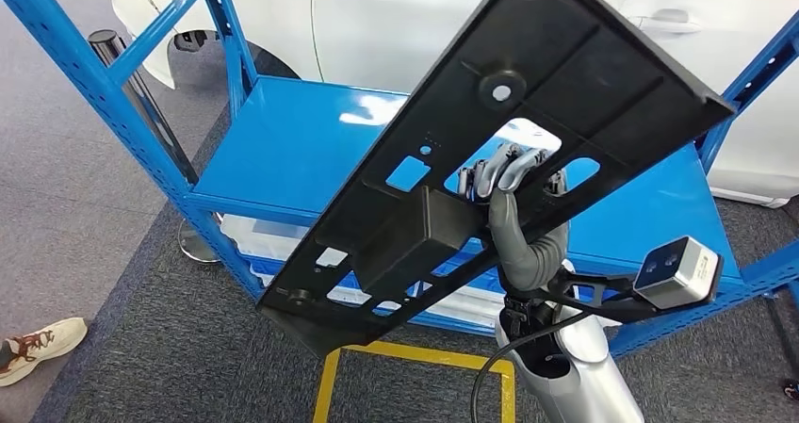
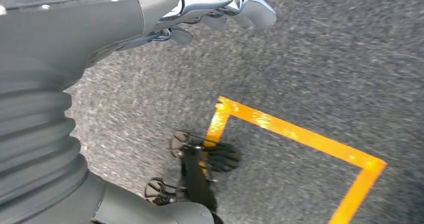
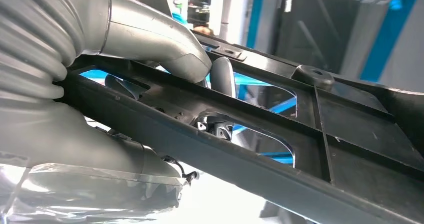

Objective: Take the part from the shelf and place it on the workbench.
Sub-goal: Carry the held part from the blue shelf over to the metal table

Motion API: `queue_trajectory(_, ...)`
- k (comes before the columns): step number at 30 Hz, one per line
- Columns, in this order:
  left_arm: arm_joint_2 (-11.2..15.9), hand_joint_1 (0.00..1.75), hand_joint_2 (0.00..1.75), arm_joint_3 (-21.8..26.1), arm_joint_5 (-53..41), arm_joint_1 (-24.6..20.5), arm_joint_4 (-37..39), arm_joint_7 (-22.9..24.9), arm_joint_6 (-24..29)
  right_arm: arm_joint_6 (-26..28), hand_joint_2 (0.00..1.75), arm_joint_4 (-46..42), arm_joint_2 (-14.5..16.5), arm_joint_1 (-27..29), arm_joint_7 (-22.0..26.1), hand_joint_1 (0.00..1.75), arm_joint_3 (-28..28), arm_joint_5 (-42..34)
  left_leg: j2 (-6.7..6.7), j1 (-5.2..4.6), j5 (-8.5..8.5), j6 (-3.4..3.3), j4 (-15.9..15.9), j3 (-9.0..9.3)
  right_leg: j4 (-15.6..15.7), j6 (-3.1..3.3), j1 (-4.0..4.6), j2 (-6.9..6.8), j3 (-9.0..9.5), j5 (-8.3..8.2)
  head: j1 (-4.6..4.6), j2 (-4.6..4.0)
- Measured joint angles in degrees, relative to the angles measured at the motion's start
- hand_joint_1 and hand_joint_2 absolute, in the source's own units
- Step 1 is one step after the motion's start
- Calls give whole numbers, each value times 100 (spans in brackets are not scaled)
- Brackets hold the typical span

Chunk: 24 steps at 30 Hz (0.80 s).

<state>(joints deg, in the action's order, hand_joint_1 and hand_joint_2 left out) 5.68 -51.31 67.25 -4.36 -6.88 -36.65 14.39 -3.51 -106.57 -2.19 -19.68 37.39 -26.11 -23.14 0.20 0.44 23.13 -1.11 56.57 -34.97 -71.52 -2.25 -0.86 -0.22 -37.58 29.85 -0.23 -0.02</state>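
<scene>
The right hand point(image 1: 513, 173) grips a long flat black plastic part point(image 1: 490, 150), fingers poking through a hole. It tilts across the middle, over the blue metal shelf point(image 1: 292, 150). The left hand point(image 2: 220, 4) hangs open, holding nothing

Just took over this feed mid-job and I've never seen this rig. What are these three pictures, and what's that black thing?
It is a two-armed humanoid robot, seen through its own cameras. The head view looks forward and down from high on its body. There, the right robot hand holds up a large black plastic panel, its fingers hooked through one of the panel's cutouts. That panel is the part to carry. Behind it is a blue shelf, with a white car beyond.

The right wrist view sits close behind that same hand: the grey thumb presses on a rib of the panel, with darker fingers coming through the opening.

The left wrist view looks down at grey carpet and yellow floor tape. The left robot hand holds nothing.

No workbench appears.
</scene>
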Motion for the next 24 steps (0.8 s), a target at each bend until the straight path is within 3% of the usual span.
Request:
queue_trajectory(2, -7, 0, 175, -11, 0, -1, 0, 9, 1, -102, 175, 48, -46, -96, -131, 175, -1, -100, -2, -3, -81, 43, 85, -159, 820, 30, 0, 1, 591, -98, -2, 0)
queue_trajectory(4, -11, 0, 175, -18, 0, 1, 0, 25, 1, -175, 175, 69, -92, -180, -222, 175, 9, -174, -6, -9, -166, 104, 122, -233, 1359, 103, 31, 9, 921, -2, 10, 0)
queue_trajectory(7, -18, 0, 175, -27, -2, 16, 0, 58, 0, -236, 175, 89, -160, -239, -296, 175, 40, -224, -15, 7, -233, 207, 108, -288, 1461, 242, 40, -1, 871, -100, 48, 0)
queue_trajectory(8, -21, 0, 175, -33, -3, 24, 0, 64, 1, -265, 175, 98, -178, -254, -315, 175, 47, -235, -18, 14, -114, 234, 190, -336, 1475, 291, 29, -11, 818, -170, 37, 0)
queue_trajectory(9, -22, 0, 175, -40, -5, 31, 0, 66, 1, -301, 175, 108, -195, -266, -331, 175, 53, -246, -21, 21, 117, 258, 394, -414, 1490, 329, 18, -20, 755, -243, 25, 0)
queue_trajectory(11, -23, 0, 175, -51, -7, 39, 0, 67, 3, -370, 175, 124, -218, -278, -345, 175, 70, -263, -21, 29, 694, 297, 1114, -610, 1484, 365, 27, -23, 599, -371, 3, 0)
queue_trajectory(12, -23, 0, 175, -56, -7, 40, 0, 66, 3, -396, 175, 131, -228, -275, -351, 175, 82, -267, -21, 31, 871, 313, 1492, -679, 1476, 364, 32, -23, 510, -437, -1, 0)
queue_trajectory(13, -23, 0, 175, -59, -6, 42, 0, 65, 3, -419, 175, 136, -238, -272, -357, 175, 96, -269, -20, 32, 903, 323, 1735, -676, 1464, 358, 36, -24, 419, -501, -3, 0)
queue_trajectory(14, -23, 0, 175, -62, -6, 43, 0, 63, 3, -448, 175, 138, -247, -269, -361, 175, 109, -268, -20, 33, 811, 324, 1787, -582, 1450, 348, 37, -24, 329, -561, -4, 0)
queue_trajectory(16, -22, 0, 175, -67, -6, 38, 0, 58, 3, -529, 175, 138, -266, -264, -366, 175, 141, -262, -22, 33, 532, 299, 1278, -78, 1419, 316, 38, -22, 173, -672, -5, 0)
queue_trajectory(18, -15, 0, 175, -71, -3, 17, 0, 55, 1, -607, 175, 132, -278, -265, -365, 175, 184, -250, -30, 13, 553, 247, 438, 531, 1400, 263, 52, -22, 80, -768, -2, 1)
queue_trajectory(19, -11, 0, 175, -73, -4, 8, 0, 52, -2, -641, 175, 130, -281, -269, -364, 175, 210, -246, -36, -2, 616, 218, 156, 700, 1401, 230, 55, -26, 62, -817, -4, 1)
queue_trajectory(20, -7, 0, 175, -75, -5, 2, 0, 52, -5, -667, 175, 128, -283, -272, -364, 175, 237, -243, -40, -21, 657, 186, 14, 758, 1414, 195, 55, -31, 53, -868, -12, 1)
queue_trajectory(22, -3, 0, 175, -83, -9, 3, 0, 54, -8, -705, 175, 128, -287, -276, -363, 175, 287, -243, -31, -14, 565, 105, -31, 693, 1423, 123, 45, -29, 25, -911, -24, 1)
queue_trajectory(23, -2, 0, 175, -87, -8, 2, 0, 56, -8, -709, 175, 128, -290, -275, -363, 175, 311, -244, -17, -3, 500, 55, -38, 646, 1349, 96, 40, -20, -23, -806, -20, 1)
queue_trajectory(24, -2, 0, 175, -90, -6, 1, 0, 57, -8, -711, 175, 128, -293, -274, -363, 175, 333, -244, -3, 10, 425, 14, -51, 584, 1165, 74, 35, -10, -103, -591, -8, 0)
